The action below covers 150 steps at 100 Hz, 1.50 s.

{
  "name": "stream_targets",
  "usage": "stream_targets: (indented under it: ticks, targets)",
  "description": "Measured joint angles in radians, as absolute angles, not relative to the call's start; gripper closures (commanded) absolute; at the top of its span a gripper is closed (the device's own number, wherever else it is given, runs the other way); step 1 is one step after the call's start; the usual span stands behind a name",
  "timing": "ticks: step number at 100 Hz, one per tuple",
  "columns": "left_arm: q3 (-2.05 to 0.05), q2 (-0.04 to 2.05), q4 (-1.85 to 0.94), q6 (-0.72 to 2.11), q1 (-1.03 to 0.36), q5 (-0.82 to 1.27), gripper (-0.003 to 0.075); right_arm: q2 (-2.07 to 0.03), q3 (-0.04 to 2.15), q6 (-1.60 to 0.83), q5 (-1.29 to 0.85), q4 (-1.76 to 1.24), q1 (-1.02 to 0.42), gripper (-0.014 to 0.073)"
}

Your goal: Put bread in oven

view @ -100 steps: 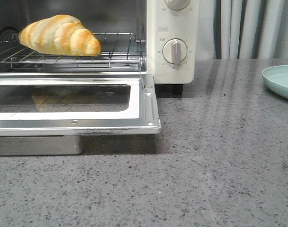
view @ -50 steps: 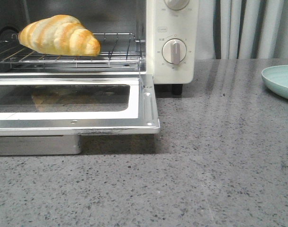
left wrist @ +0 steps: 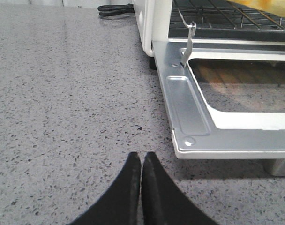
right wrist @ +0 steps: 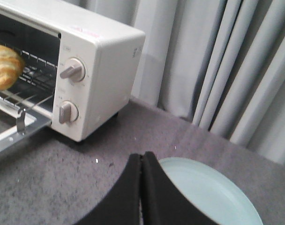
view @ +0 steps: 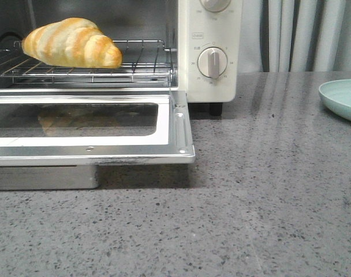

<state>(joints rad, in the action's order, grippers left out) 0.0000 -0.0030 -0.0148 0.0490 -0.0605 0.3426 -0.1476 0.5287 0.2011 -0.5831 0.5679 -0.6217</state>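
Observation:
The bread (view: pixel 71 43), a golden-brown striped croissant roll, lies on the wire rack (view: pixel 141 63) inside the cream-white oven (view: pixel 213 34). The oven's glass door (view: pixel 89 124) lies open, flat over the counter. The bread also shows in the right wrist view (right wrist: pixel 4 65), and a sliver of it in the left wrist view (left wrist: pixel 262 3). My left gripper (left wrist: pixel 141 156) is shut and empty, low over the counter near the door's corner (left wrist: pixel 189 140). My right gripper (right wrist: pixel 142 155) is shut and empty, beside the plate (right wrist: pixel 213 192). Neither gripper shows in the front view.
A pale green plate (view: pixel 344 98) sits at the right edge of the grey speckled counter (view: pixel 268 202). Grey curtains (view: pixel 308 34) hang behind. A black cable (left wrist: pixel 115 8) lies beside the oven. Two dials (right wrist: pixel 68 91) face outward on the oven's panel.

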Motion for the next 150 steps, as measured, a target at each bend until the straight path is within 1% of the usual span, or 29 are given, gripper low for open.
stream_targets:
  ticks: [11, 27, 32, 37, 50, 61, 79, 150]
  targets:
    - [0.000, -0.003, -0.015, 0.048, -0.060, 0.343, 0.0741, -0.149, 0.407, 0.201, -0.324, 0.498, -0.506, 0.0663]
    - [0.000, -0.003, -0.015, 0.048, -0.060, 0.343, 0.0741, -0.158, 0.159, 0.165, 0.022, 0.340, -0.353, 0.0663]
    - [0.000, -0.003, -0.015, 0.048, -0.060, 0.343, 0.0741, -0.159, 0.081, 0.158, 0.102, 0.306, -0.318, 0.0663]
    - [0.000, -0.003, -0.015, 0.048, -0.060, 0.343, 0.0741, -0.157, 0.011, 0.156, 0.139, 0.281, -0.291, 0.0663]
    - [0.000, -0.003, -0.016, 0.048, -0.060, 0.343, 0.0741, -0.082, -0.011, 0.152, 0.028, 0.248, -0.242, 0.0663]
    - [0.000, -0.003, -0.016, 0.048, -0.060, 0.343, 0.0741, -0.004, -0.011, 0.152, -0.134, 0.228, -0.198, 0.0663]
    - [0.000, -0.003, -0.016, 0.048, -0.060, 0.343, 0.0741, 0.007, -0.011, 0.152, -0.332, 0.217, -0.167, 0.0663]
    - [0.000, -0.003, -0.016, 0.048, -0.060, 0.343, 0.0741, 0.007, -0.011, 0.152, -0.339, 0.217, -0.164, 0.0663]
